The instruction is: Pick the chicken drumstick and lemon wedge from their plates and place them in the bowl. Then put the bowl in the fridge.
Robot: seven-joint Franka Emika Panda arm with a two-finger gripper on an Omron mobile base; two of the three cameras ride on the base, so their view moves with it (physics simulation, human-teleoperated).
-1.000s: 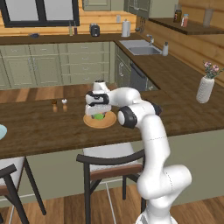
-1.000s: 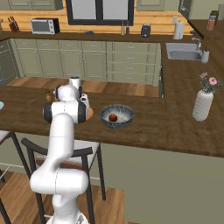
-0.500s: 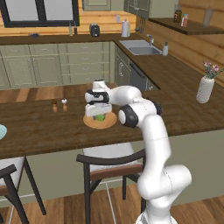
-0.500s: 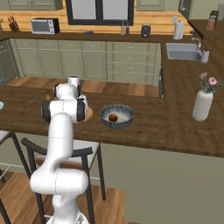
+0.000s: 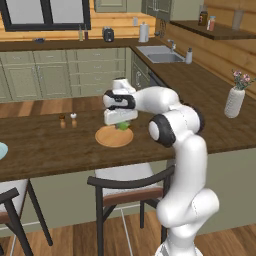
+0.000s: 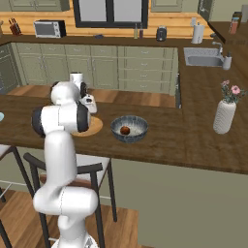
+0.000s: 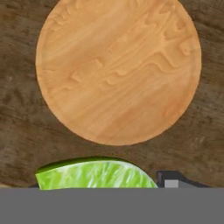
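The lemon wedge (image 7: 96, 174) sits between the fingers of the gripper (image 5: 120, 123), which are closed part way on it and hold it off the surface; in the hand view one dark fingertip (image 7: 170, 180) shows just beside the pointed end of the wedge, and in the left base view the green piece (image 5: 122, 126) hangs under the white hand. Directly below the gripper lies the wooden plate (image 7: 118, 70), flat on the dark wooden counter (image 5: 45, 145), and the wedge does not touch it. To the gripper's right, near on the same counter, stands the bowl (image 6: 129, 129) with the chicken drumstick (image 6: 125, 130) inside it, a small reddish-brown piece resting on the pale bottom. To the gripper's left, near, stand two small shakers (image 5: 68, 120) close together. Further left, at the edge of the counter, a part of the pale blue plate (image 5: 2, 150) can be seen. Far to the right of the gripper, on the side counter, there is a white vase (image 6: 223, 116) with pink flowers. Beyond it is the sink (image 6: 204, 60).
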